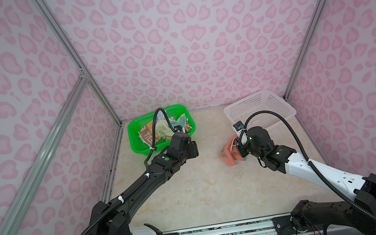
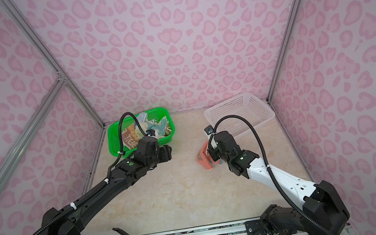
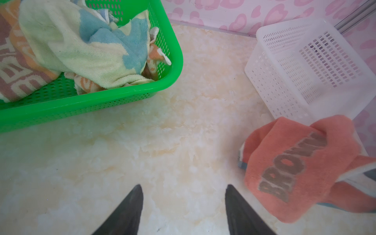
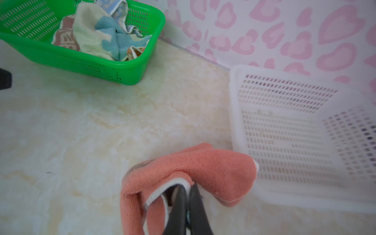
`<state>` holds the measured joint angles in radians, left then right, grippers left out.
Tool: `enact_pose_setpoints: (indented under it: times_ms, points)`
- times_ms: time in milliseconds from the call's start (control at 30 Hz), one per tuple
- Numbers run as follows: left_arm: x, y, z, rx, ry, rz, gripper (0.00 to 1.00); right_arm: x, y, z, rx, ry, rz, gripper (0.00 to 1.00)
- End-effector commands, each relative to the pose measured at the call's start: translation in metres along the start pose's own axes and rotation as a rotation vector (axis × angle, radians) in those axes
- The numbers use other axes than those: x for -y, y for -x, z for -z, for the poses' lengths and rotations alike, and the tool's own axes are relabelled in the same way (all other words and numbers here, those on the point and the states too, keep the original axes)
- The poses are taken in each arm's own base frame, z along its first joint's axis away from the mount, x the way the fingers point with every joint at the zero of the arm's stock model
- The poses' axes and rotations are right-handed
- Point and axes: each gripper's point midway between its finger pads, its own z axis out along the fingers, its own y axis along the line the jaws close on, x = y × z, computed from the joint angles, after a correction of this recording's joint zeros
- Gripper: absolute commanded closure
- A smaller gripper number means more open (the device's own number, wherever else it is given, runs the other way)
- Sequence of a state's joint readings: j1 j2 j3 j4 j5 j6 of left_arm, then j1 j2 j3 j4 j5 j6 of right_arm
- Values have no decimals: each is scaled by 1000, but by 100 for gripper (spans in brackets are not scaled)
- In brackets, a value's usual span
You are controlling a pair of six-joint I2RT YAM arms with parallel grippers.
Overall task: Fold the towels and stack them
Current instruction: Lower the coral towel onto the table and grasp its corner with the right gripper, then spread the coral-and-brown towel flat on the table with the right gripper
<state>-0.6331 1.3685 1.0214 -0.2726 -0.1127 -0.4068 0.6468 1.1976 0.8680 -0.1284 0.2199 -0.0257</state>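
Right gripper point(image 4: 188, 186): jaws pinched together on the white-trimmed edge of the coral towel point(image 4: 213, 166), which bunches up around the fingertips.
Left gripper point(image 3: 184, 186): jaws well apart with nothing between them, over bare bench point(image 3: 142, 152) just in front of the green basket point(image 3: 91, 103).
Coral towel: right of the bench's middle, crumpled, with dark letters reading BROWN on one face. It sits near the front wall of the white basket point(image 4: 284, 130). In a top view the coral towel point(image 1: 227, 155) is half hidden under the right wrist. Whether it hangs clear of the bench cannot be told.
Green basket: far left corner of the bench, holding a loose heap. A pale yellow-green towel point(image 3: 67, 46) with blue patches lies on top. A striped towel point(image 3: 16, 71) with white block letters lies beside it. An orange towel point(image 3: 154, 57) with white marks is tucked against the basket's wall.
White basket: far right corner of the bench, just beyond the coral towel.
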Motion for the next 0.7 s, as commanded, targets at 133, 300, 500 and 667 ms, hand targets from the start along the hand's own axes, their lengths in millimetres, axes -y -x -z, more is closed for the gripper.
enact_pose_setpoints:
  times_ms: [133, 300, 500, 667]
  points:
    - [-3, 12, 17, 51, 7, -28, 34, 2, 27, 43, -20, 26, 278, 100]
    - [-7, 10, 22, 59, 13, -38, 34, -50, 21, 34, -80, 217, 434, 100]
    - [-6, 8, 29, 80, -13, -71, 34, -97, -3, -5, -154, 362, 434, 100]
    - [-1, 0, 29, 82, -66, -137, 34, -129, -9, -33, -116, 470, 328, 100]
